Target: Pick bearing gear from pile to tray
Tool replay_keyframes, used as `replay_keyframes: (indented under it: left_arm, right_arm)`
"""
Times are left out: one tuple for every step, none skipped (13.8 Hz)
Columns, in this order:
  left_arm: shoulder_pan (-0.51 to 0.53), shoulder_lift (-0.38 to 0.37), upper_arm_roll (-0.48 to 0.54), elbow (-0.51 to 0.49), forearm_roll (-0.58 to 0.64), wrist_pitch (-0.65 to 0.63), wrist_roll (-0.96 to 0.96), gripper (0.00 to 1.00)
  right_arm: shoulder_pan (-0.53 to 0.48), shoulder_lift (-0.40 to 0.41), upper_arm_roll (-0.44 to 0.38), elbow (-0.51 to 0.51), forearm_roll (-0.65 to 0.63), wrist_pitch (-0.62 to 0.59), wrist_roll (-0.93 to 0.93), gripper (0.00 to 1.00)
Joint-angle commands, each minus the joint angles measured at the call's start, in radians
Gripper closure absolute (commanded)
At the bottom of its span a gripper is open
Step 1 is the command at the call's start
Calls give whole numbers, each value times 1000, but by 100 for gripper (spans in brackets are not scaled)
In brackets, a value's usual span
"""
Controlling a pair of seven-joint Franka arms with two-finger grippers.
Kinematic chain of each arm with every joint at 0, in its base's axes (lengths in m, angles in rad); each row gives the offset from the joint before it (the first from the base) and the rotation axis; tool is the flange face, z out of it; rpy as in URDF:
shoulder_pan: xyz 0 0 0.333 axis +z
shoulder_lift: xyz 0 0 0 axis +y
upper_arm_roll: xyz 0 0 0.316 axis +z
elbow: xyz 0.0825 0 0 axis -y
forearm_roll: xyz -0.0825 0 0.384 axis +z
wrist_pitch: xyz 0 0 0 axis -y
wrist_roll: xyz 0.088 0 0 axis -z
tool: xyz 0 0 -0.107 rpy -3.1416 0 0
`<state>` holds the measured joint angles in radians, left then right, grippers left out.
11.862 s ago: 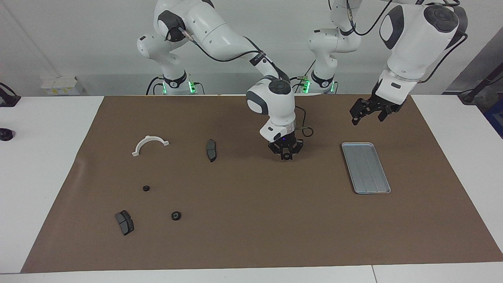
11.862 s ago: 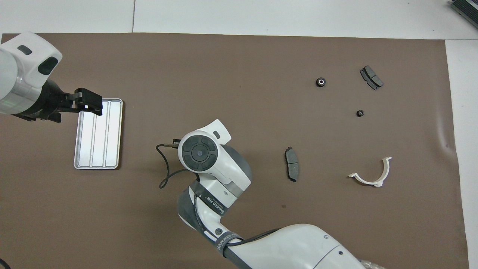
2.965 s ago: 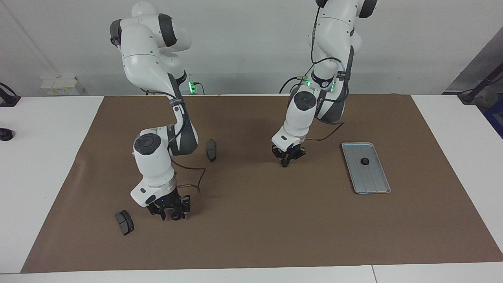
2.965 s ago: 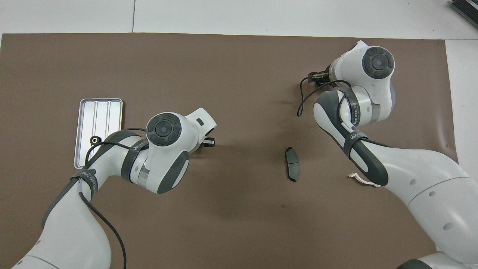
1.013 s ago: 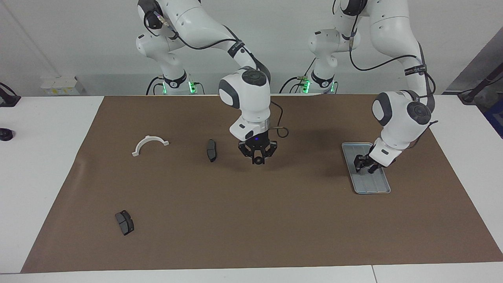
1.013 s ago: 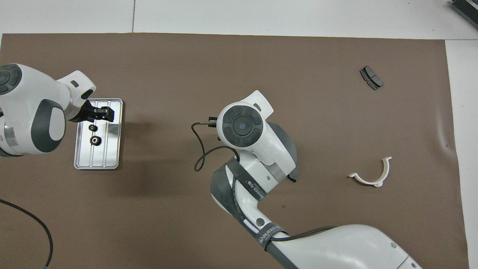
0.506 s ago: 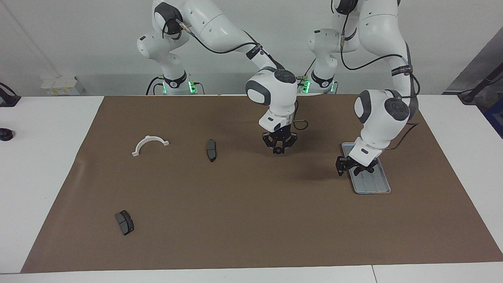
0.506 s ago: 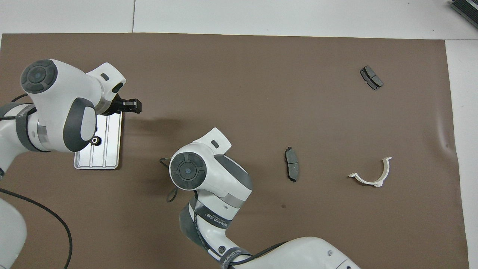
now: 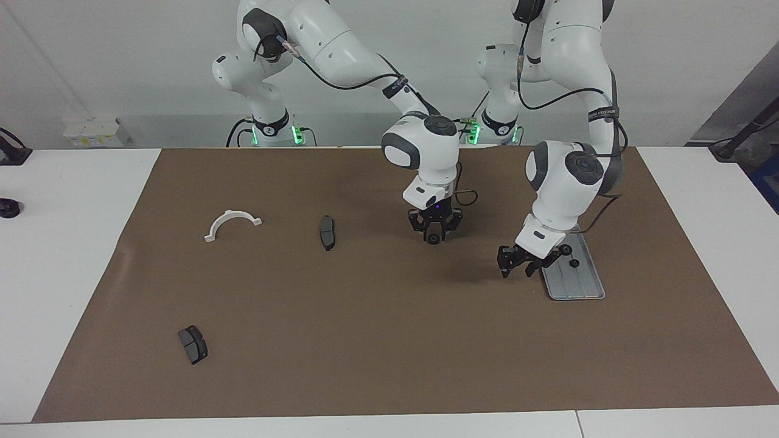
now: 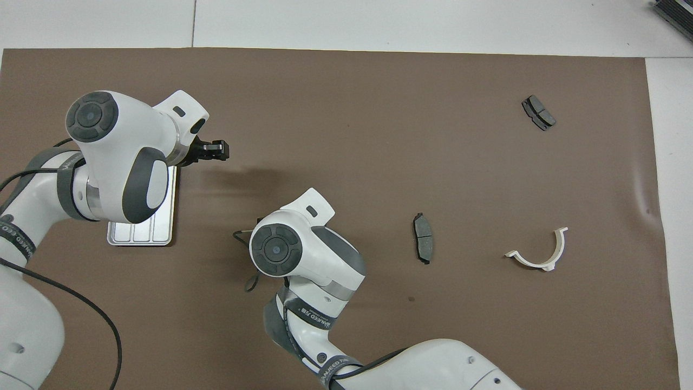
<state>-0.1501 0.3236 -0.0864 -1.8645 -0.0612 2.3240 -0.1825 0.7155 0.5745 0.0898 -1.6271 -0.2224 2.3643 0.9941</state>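
We saw the right gripper (image 9: pixel 433 238) pinching a gear (image 9: pixel 432 239); the left gripper's (image 9: pixel 515 266) fingers, beside the tray (image 9: pixel 578 286), were part open.

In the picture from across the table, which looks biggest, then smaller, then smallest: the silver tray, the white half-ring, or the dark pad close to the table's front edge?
1. Tray, though the left arm covers part of it.
2. White half-ring.
3. Dark pad, smallest, even though it lies closest to the camera.
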Motion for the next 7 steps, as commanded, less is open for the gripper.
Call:
replay_keyframes:
  left_arm:
    - [-28, 18, 14, 13, -11, 43, -31, 36]
    - [-49, 26, 14, 15, -11, 46, -44, 37]
    - [-60, 29, 14, 18, -9, 48, -69, 37]
    - [-80, 34, 14, 21, -9, 49, -87, 37]
    - [-113, 41, 16, 24, -9, 49, -103, 37]
    - [-144, 43, 17, 24, -9, 49, -136, 37]
    - [-175, 43, 17, 15, -8, 49, -175, 37]
  right_arm:
    - [-43, -59, 2, -51, -26, 27, 18, 0]
    - [-74, -109, 2, -101, -25, 32, 8, 0]
    - [-109, -169, 2, -158, -25, 35, 3, 0]
    - [-146, -233, 4, -219, -23, 35, -5, 0]
    - [-177, -293, 4, -274, -18, 35, -23, 0]
    - [-209, -345, 2, -321, -12, 33, -50, 0]
    - [-244, -395, 4, -358, -12, 29, -90, 0]
